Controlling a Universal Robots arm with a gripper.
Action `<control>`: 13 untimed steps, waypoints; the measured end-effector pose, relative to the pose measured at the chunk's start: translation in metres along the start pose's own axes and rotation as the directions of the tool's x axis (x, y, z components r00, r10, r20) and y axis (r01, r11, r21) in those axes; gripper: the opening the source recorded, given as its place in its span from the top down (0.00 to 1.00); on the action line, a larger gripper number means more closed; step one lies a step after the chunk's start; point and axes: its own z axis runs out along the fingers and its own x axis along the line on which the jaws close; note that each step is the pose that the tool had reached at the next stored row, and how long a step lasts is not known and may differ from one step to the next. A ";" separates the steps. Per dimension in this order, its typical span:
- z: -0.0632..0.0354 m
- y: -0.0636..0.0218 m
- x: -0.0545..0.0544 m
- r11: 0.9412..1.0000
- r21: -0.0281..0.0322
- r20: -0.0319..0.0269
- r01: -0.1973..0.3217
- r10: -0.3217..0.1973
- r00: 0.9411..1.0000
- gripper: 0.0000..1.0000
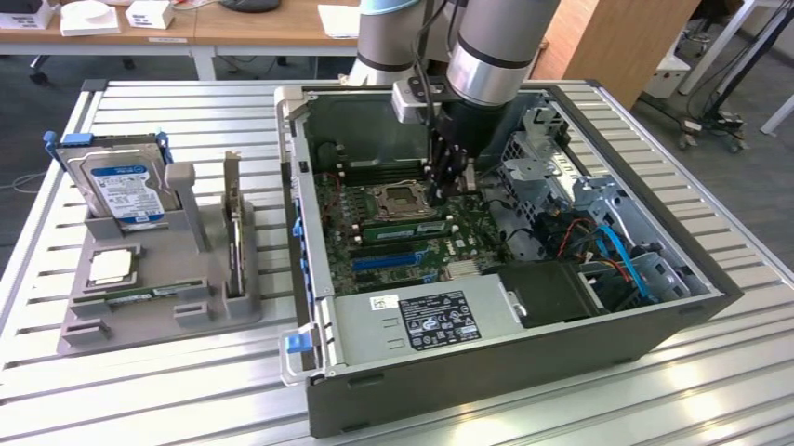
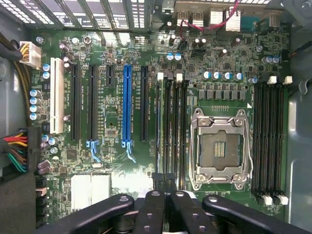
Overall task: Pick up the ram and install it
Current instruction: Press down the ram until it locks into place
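My gripper point(image 1: 449, 184) reaches down into the open computer case point(image 1: 496, 362), over the motherboard point(image 2: 112, 126). Its two black fingers are shut against each other, and nothing shows between them. The fingertips point(image 2: 164, 181) hang over one end of the memory slots beside the CPU socket point(image 2: 219, 148). A green ram point(image 1: 403, 223) stands on edge in one of those slots, between the socket and the blue slots. From above the ram point(image 2: 157, 126) is a thin line running away from the fingertips. I cannot tell whether the tips touch it.
A grey holder point(image 1: 149, 321) on the slatted table at the exterior view's left carries a silver hard drive point(image 1: 125, 190), a dark expansion card point(image 1: 232, 223) and a thin green stick point(image 1: 149, 295) standing on edge. The power supply point(image 1: 429, 321), drive cage and cables crowd the case's near and right sides.
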 end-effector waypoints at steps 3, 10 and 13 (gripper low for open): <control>-0.0001 -0.0038 0.000 1.000 0.000 0.000 -0.001 0.001 1.000 0.90; -0.0001 -0.0120 0.000 1.000 0.000 0.000 -0.001 0.001 1.000 0.90; -0.0001 -0.0160 0.000 1.000 0.000 0.000 -0.001 0.001 1.000 0.90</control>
